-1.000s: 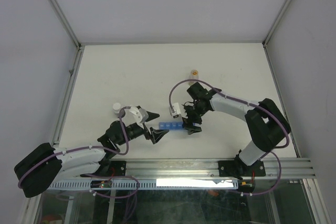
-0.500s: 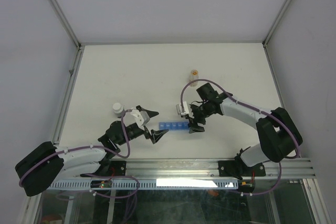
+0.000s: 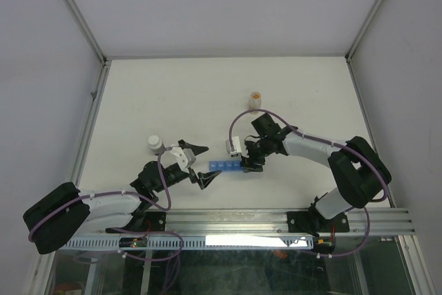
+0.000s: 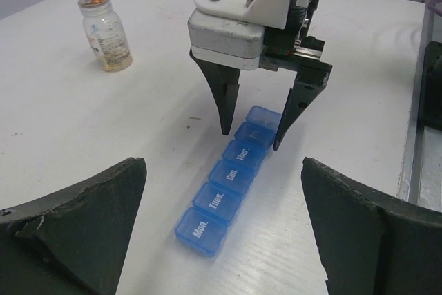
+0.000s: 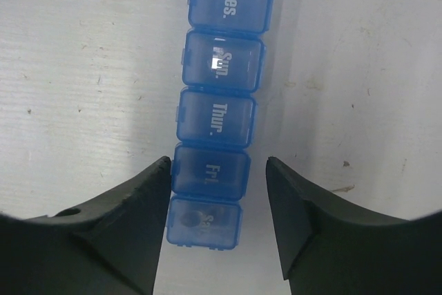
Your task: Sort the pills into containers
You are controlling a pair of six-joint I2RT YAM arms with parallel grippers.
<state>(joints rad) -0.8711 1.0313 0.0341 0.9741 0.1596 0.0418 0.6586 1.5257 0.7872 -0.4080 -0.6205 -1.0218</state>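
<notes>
The narrow translucent blue plastic compartment strip [image 5: 215,119] lies lengthwise between the part-open, unclamped jaws of the right gripper [image 5: 217,160]. The left gripper [image 4: 222,164], spread wide, faces its Mon. end.

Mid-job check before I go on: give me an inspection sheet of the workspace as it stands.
Surface: white table, scuffed; no loose pills seen on it.
Job's things: pill organizer, blue, lying flat, lids shut; pills seen only inside the clear bottle, which stands upright and looks uncapped.
Clutter: white capped bottle beside the left arm.
Grippers: left gripper open, empty, facing the organizer's Mon. end; right gripper with fingers astride the Fri./Sat. end, not clamped.
Cables: purple cables looped along both arms, clear of the organizer.
Surroundings: grey walls, aluminium frame; nothing else seen.
</notes>
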